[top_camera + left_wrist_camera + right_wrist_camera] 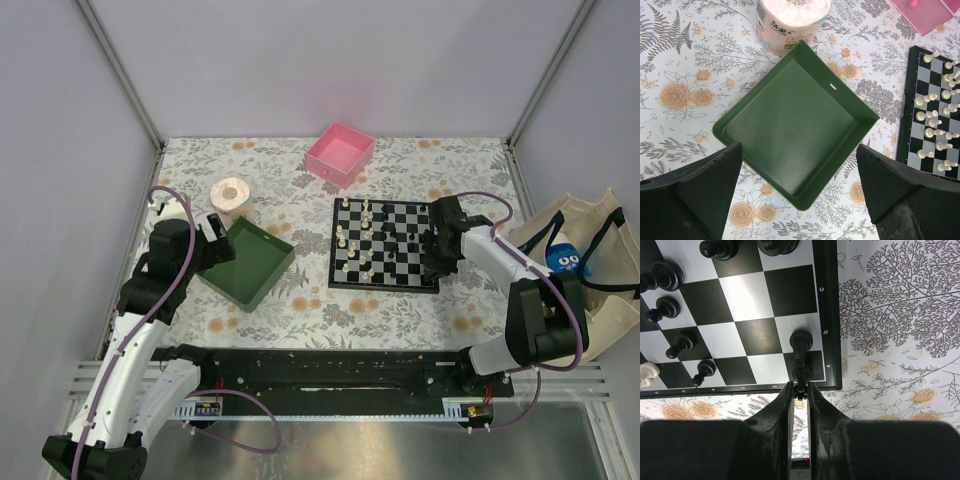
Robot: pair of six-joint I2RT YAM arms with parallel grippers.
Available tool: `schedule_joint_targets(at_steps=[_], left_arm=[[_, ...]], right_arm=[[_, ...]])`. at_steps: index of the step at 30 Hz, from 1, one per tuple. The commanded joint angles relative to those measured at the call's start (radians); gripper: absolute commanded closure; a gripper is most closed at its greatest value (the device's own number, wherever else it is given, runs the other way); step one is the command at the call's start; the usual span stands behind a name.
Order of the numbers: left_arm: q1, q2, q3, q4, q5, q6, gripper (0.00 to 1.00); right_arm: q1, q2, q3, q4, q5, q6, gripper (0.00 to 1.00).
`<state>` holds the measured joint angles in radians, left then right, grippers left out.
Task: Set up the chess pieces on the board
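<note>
The black-and-white board (386, 245) lies right of centre, with cream pieces (362, 240) on its left half and black pieces (420, 232) on its right. My right gripper (800, 388) is shut on the crowned top of a tall black piece (801, 357) that stands on the board's (740, 295) near right corner. Several black pawns (682, 342) stand to its left. My left gripper (799, 200) is open and empty, hovering over the left side of the green tray (795, 117). Cream pieces (935, 117) show at the right of the left wrist view.
An empty green tray (246, 262) sits left of the board. A paper roll (231, 199) stands behind the tray. A pink box (340, 153) sits at the back. A cloth bag (590, 262) with a blue item lies off the table's right edge.
</note>
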<state>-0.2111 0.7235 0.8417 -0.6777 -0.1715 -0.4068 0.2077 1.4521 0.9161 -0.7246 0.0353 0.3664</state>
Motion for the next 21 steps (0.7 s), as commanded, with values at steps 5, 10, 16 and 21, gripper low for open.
schedule_joint_targets(at_steps=[5,10,16,21], left_arm=[[0.007,-0.001,0.002,0.055,0.018,0.014,0.01],[0.007,-0.004,0.002,0.055,0.018,0.014,0.01],[0.007,-0.004,0.002,0.055,0.018,0.014,0.01],[0.010,0.001,0.002,0.055,0.023,0.013,0.01]], right_arm=[[-0.007,0.019,0.012,0.021,-0.014,-0.011,0.84],[-0.007,0.027,0.017,0.019,-0.014,-0.015,0.78],[-0.007,0.024,0.021,0.013,-0.020,-0.015,0.65],[-0.007,-0.021,0.056,-0.012,-0.032,-0.027,0.57]])
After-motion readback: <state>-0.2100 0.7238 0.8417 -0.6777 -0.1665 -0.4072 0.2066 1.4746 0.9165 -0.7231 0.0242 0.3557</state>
